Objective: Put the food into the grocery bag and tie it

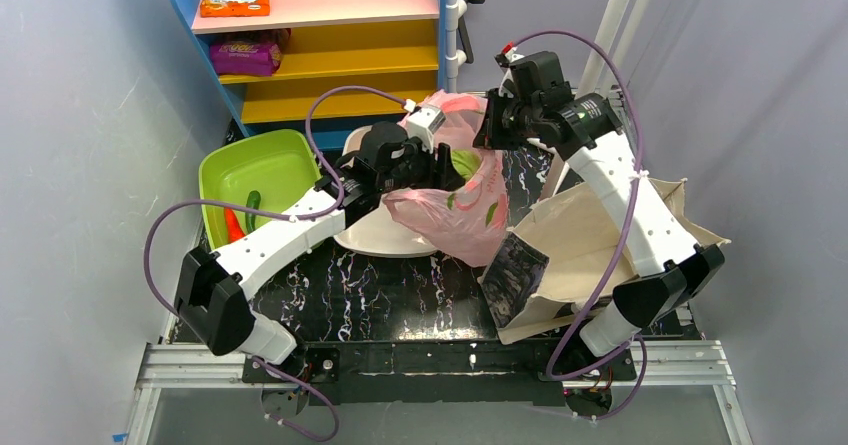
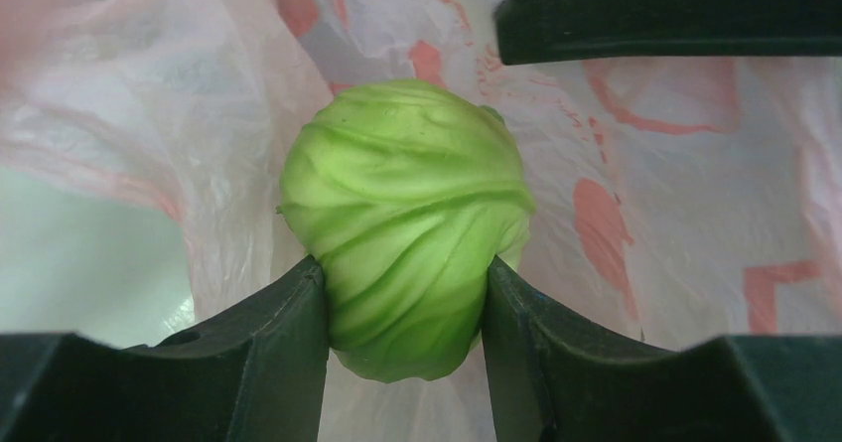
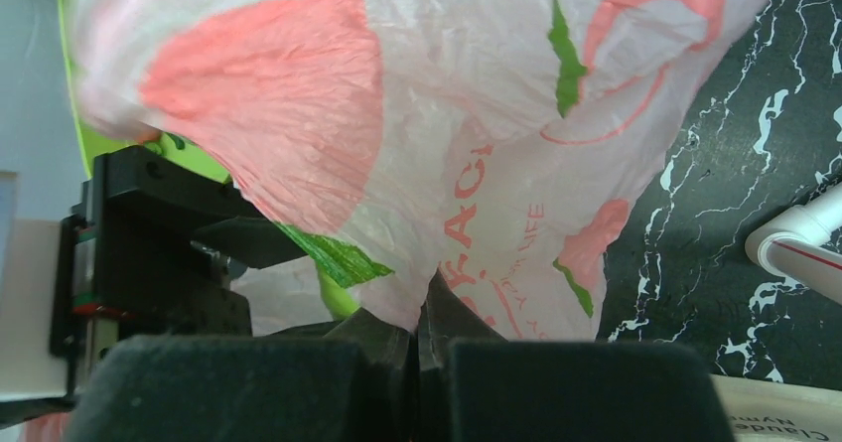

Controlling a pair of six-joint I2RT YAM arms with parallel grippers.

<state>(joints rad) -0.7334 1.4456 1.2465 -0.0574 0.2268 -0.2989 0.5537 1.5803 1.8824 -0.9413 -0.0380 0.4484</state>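
Note:
The pink translucent grocery bag [image 1: 455, 210] hangs above the dark marble table, its mouth held up. My right gripper [image 1: 490, 125] is shut on the bag's upper edge; in the right wrist view the fingers pinch the thin plastic [image 3: 422, 308] of the bag [image 3: 447, 114]. My left gripper [image 1: 448, 170] reaches into the bag's mouth, shut on the pale green cabbage [image 2: 407, 194], which sits between both fingers [image 2: 298, 313] with pink plastic [image 2: 695, 194] all around. A small green piece [image 1: 253, 205] and a red piece [image 1: 233, 225] lie in the green tub. The orange fruit is out of view.
A lime green tub [image 1: 260, 160] stands at the left. A white plate [image 1: 375, 237] lies under the bag. A beige canvas tote [image 1: 580, 245] lies on its side at the right. A coloured shelf [image 1: 330, 55] with snack packs stands behind, and a white pole [image 1: 455, 25] next to it.

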